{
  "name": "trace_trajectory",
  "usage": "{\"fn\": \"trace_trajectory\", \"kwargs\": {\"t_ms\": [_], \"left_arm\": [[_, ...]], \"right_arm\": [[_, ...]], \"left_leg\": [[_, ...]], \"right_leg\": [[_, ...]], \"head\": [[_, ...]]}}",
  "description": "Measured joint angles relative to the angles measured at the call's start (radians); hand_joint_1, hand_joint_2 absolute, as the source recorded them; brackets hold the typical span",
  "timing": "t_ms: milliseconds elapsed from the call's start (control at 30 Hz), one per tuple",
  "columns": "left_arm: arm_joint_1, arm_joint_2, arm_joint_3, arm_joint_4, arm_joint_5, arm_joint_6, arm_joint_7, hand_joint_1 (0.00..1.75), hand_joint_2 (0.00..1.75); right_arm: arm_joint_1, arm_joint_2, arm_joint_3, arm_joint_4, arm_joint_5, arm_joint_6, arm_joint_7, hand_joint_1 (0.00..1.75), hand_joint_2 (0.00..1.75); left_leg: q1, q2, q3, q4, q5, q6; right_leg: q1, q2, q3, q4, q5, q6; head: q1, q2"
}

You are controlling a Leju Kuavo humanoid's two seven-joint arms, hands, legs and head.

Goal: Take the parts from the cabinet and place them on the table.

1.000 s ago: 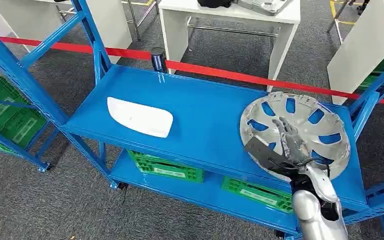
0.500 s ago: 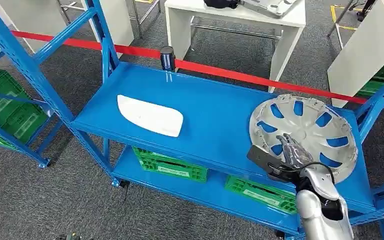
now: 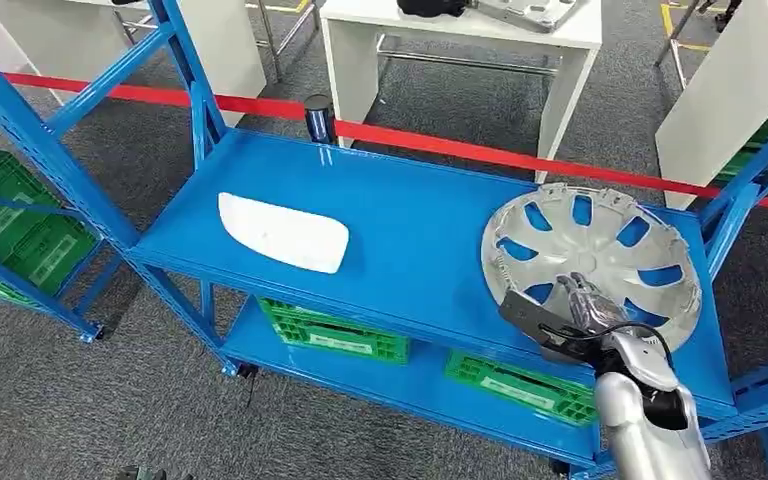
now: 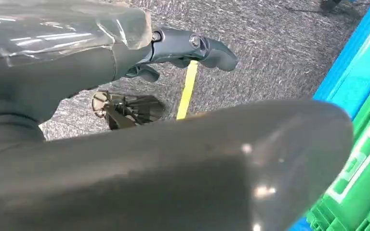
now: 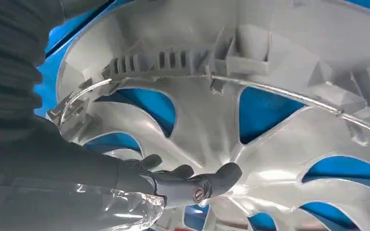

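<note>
Blue shelf [image 3: 410, 230] carries one silver hubcap [image 3: 600, 250], one white panel [image 3: 282, 232]; right hand [image 3: 585, 305] spread over hubcap.

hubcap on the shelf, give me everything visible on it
The hubcap is a round silver-grey wheel cover, plastic by the look, with curved spokes and openings showing blue through them. It lies inner side up at the right end of the blue shelf: the right wrist view shows moulded ribs, clips and a thin wire ring inside the rim. The right hand is at its near edge, fingers over the spokes; a firm grip cannot be confirmed.
</note>
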Motion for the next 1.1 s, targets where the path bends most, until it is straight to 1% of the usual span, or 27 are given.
{"fn": "trace_trajectory", "kwargs": {"t_ms": [33, 67, 100, 167, 200, 233, 267, 300, 367, 400, 433, 467, 500, 533, 567, 600, 700, 767, 800, 867, 900, 933, 967, 1000, 1033, 1067, 1100], "left_arm": [[0.0, 0.002, 0.0, 0.0, 0.0, 0.0, 0.0, 0.0, 0.0], [-0.001, 0.004, 0.0, 0.001, 0.0, 0.0, 0.0, 0.0, 0.0], [-0.002, 0.005, 0.0, 0.002, 0.0, 0.0, 0.0, 0.0, 0.0], [-0.002, 0.007, -0.001, 0.003, 0.001, 0.0, 0.0, 0.0, 0.0], [-0.002, 0.009, -0.001, 0.003, 0.003, 0.002, 0.0, 0.0, 0.0], [-0.002, 0.009, -0.005, 0.005, 0.004, 0.003, 0.0, 0.0, 0.0], [-0.003, 0.009, -0.01, 0.008, 0.005, 0.005, 0.0, 0.0, 0.0], [-0.006, 0.01, -0.016, 0.011, 0.008, 0.006, 0.0, 0.0, 0.0], [-0.006, 0.011, -0.022, 0.017, 0.015, 0.012, 0.0, 0.0, 0.0], [-0.006, 0.013, -0.026, 0.02, 0.021, 0.015, 0.0, 0.0, 0.0], [-0.007, 0.013, -0.029, 0.021, 0.025, 0.018, 0.0, 0.0, 0.0], [-0.007, 0.013, -0.033, 0.023, 0.028, 0.019, 0.002, 0.0, 0.0], [-0.007, 0.012, -0.037, 0.024, 0.034, 0.02, 0.003, 0.0, 0.0], [-0.007, 0.011, -0.041, 0.025, 0.035, 0.021, 0.003, 0.0, 0.0], [-0.008, 0.011, -0.045, 0.026, 0.036, 0.021, 0.003, 0.0, 0.0], [-0.008, 0.01, -0.047, 0.027, 0.037, 0.023, 0.005, 0.0, 0.0], [-0.011, 0.011, -0.056, 0.027, 0.043, 0.024, 0.007, 0.0, 0.0], [-0.011, 0.013, -0.058, 0.028, 0.043, 0.025, 0.007, 0.0, 0.0], [-0.011, 0.012, -0.058, 0.029, 0.044, 0.025, 0.007, 0.0, 0.0], [-0.01, 0.014, -0.058, 0.029, 0.048, 0.025, 0.007, 0.0, 0.0], [-0.009, 0.014, -0.058, 0.029, 0.053, 0.023, 0.01, 0.0, 0.0], [-0.008, 0.013, -0.059, 0.029, 0.057, 0.02, 0.011, 0.0, 0.0], [-0.006, 0.013, -0.061, 0.029, 0.063, 0.019, 0.012, 0.0, 0.0], [-0.006, 0.014, -0.064, 0.028, 0.07, 0.018, 0.013, 0.0, 0.0], [-0.005, 0.016, -0.07, 0.027, 0.077, 0.018, 0.014, 0.0, 0.0], [-0.005, 0.016, -0.073, 0.027, 0.082, 0.016, 0.014, 0.0, 1.75], [-0.006, 0.016, -0.075, 0.027, 0.089, 0.014, 0.007, 0.0, 1.75]], "right_arm": [[0.0, 0.0, 0.0, 0.001, 0.0, 0.0, 0.0, 0.0, 1.75], [0.0, 0.0, 0.0, 0.002, 0.0, 0.0, 0.0, 0.0, 1.75], [-0.001, 0.0, 0.0, 0.005, 0.0, 0.0, 0.0, 0.0, 1.75], [-0.001, -0.001, 0.0, 0.008, 0.0, 0.001, 0.0, 0.0, 1.75], [-0.001, -0.001, 0.001, 0.01, 0.0, 0.005, 0.004, 0.0, 1.75], [-0.002, -0.002, 0.0, 0.01, 0.001, 0.012, 0.009, 0.0, 1.75], [-0.002, -0.005, 0.0, 0.013, 0.002, 0.019, 0.014, 1.47, 1.75], [-0.004, -0.01, 0.0, 0.021, 0.004, 0.029, 0.017, 1.75, 1.75], [-0.004, -0.017, -0.001, 0.035, 0.011, 0.039, 0.018, 1.75, 1.75], [-0.005, -0.019, 0.0, 0.043, 0.019, 0.041, 0.018, 1.75, 1.75], [-0.005, -0.02, 0.0, 0.049, 0.023, 0.041, 0.017, 1.75, 1.75], [-0.004, -0.02, 0.0, 0.052, 0.027, 0.039, 0.016, 1.75, 1.75], [-0.003, -0.019, 0.001, 0.053, 0.031, 0.037, 0.015, 1.75, 1.75], [-0.003, -0.019, 0.002, 0.053, 0.034, 0.035, 0.014, 1.75, 1.75], [-0.003, -0.018, 0.002, 0.053, 0.035, 0.035, 0.014, 1.75, 1.75], [-0.004, -0.016, 0.002, 0.053, 0.038, 0.029, 0.013, 1.75, 1.75], [-0.001, -0.014, 0.0, 0.055, 0.048, 0.024, 0.014, 1.75, 1.75], [-0.001, -0.01, -0.001, 0.055, 0.052, 0.022, 0.014, 1.75, 1.75], [-0.002, -0.01, -0.001, 0.055, 0.053, 0.019, 0.014, 1.75, 1.75], [0.0, -0.007, -0.001, 0.055, 0.056, 0.018, 0.013, 1.75, 1.75], [0.0, -0.006, -0.002, 0.055, 0.059, 0.019, 0.012, 1.75, 1.75], [0.0, -0.005, -0.003, 0.055, 0.065, 0.02, 0.01, 1.75, 1.75], [0.0, -0.004, -0.005, 0.055, 0.07, 0.021, 0.006, 1.75, 1.75], [0.0, -0.003, -0.006, 0.056, 0.074, 0.022, 0.002, 1.75, 1.75], [-0.001, -0.001, -0.008, 0.057, 0.077, 0.022, -0.001, 1.75, 1.75], [0.0, 0.001, -0.01, 0.058, 0.08, 0.022, -0.004, 1.75, 1.75], [0.0, 0.001, -0.011, 0.059, 0.082, 0.022, -0.005, 1.75, 1.75]], "left_leg": [[0.0, 0.0, 0.048, -0.093, 0.038, 0.005], [-0.002, -0.001, 0.081, -0.159, 0.038, 0.011], [-0.009, 0.0, 0.08, -0.161, 0.037, 0.014], [-0.012, 0.0, 0.074, -0.16, 0.038, 0.018], [-0.014, -0.001, 0.074, -0.161, 0.04, 0.025], [-0.004, 0.0, 0.09, -0.184, 0.054, 0.037], [-0.005, 0.002, 0.092, -0.189, 0.057, 0.042], [-0.005, 0.001, 0.09, -0.19, 0.061, 0.047], [-0.008, 0.001, 0.088, -0.19, 0.061, 0.048], [-0.009, 0.001, 0.088, -0.189, 0.061, 0.048], [-0.009, 0.002, 0.09, -0.189, 0.06, 0.048], [-0.009, 0.002, 0.092, -0.189, 0.06, 0.047], [-0.009, 0.002, 0.095, -0.189, 0.059, 0.046], [-0.009, 0.002, 0.096, -0.189, 0.058, 0.045], [-0.009, 0.002, 0.098, -0.185, 0.057, 0.042], [-0.015, 0.003, 0.097, -0.183, 0.051, 0.032], [-0.008, 0.002, 0.099, -0.184, 0.052, 0.016], [-0.006, -0.001, 0.092, -0.165, 0.043, 0.008], [-0.005, 0.0, 0.071, -0.114, 0.0, 0.001], [0.003, 0.0, -0.004, 0.056, -0.091, -0.013], [0.005, 0.0, -0.034, 0.123, -0.115, -0.017], [0.007, 0.0, -0.046, 0.15, -0.115, -0.019], [0.01, 0.001, -0.034, 0.125, -0.092, -0.021], [0.012, 0.001, 0.001, 0.054, -0.05, -0.02], [0.014, 0.001, 0.05, -0.047, -0.001, -0.02], [0.016, 0.001, 0.099, -0.144, 0.039, -0.02], [0.011, 0.0, 0.114, -0.179, 0.033, -0.016]], "right_leg": [[0.001, 0.001, 0.002, 0.0, 0.0, 0.0], [0.0, 0.001, 0.002, 0.0, 0.0, 0.001], [0.008, 0.001, -0.004, 0.0, 0.003, 0.006], [0.005, 0.001, -0.006, -0.002, 0.005, 0.015], [0.004, 0.001, -0.005, -0.009, 0.009, 0.022], [0.008, 0.0, -0.01, -0.004, 0.005, 0.028], [0.006, -0.001, -0.021, 0.019, -0.011, 0.026], [0.006, -0.001, -0.048, 0.081, -0.043, 0.018], [0.006, -0.001, -0.125, 0.244, -0.107, 0.012], [0.006, -0.001, -0.159, 0.316, -0.126, 0.016], [0.006, -0.001, -0.162, 0.32, -0.121, 0.023], [0.005, -0.001, -0.141, 0.277, -0.1, 0.031], [0.004, -0.002, -0.096, 0.187, -0.064, 0.041], [0.004, -0.003, -0.041, 0.083, -0.029, 0.046], [0.004, -0.005, 0.011, -0.013, -0.009, 0.04], [0.011, -0.005, 0.012, -0.021, -0.004, 0.025], [0.017, -0.004, 0.009, -0.022, 0.0, 0.006], [0.002, -0.005, 0.02, -0.031, 0.015, -0.005], [0.0, -0.006, 0.019, -0.031, 0.017, -0.009], [0.001, -0.007, 0.016, -0.03, 0.017, -0.01], [0.001, -0.008, 0.015, -0.03, 0.017, -0.009], [0.001, -0.008, 0.015, -0.03, 0.017, -0.009], [0.0, -0.007, 0.016, -0.029, 0.017, -0.008], [-0.001, -0.007, 0.017, -0.029, 0.017, -0.008], [-0.003, -0.007, 0.019, -0.028, 0.017, -0.007], [-0.002, -0.007, 0.02, -0.028, 0.016, -0.001], [0.005, -0.006, 0.018, -0.026, 0.015, 0.004]], "head": [[0.0, 0.0], [0.0, 0.0], [0.002, 0.0], [0.0, 0.0], [0.001, 0.0], [0.0, 0.0], [0.004, 0.0], [0.005, 0.0], [0.007, 0.0], [0.006, 0.0], [0.007, 0.0], [0.007, 0.0], [0.008, 0.0], [0.007, 0.0], [0.007, 0.0], [0.005, 0.0], [0.003, 0.0], [0.003, 0.0], [-0.001, 0.0], [0.0, 0.0], [0.0, 0.0], [0.0, 0.0], [0.0, 0.0], [0.0, 0.0], [0.0, 0.0], [0.0, 0.0], [0.0, 0.0]]}}
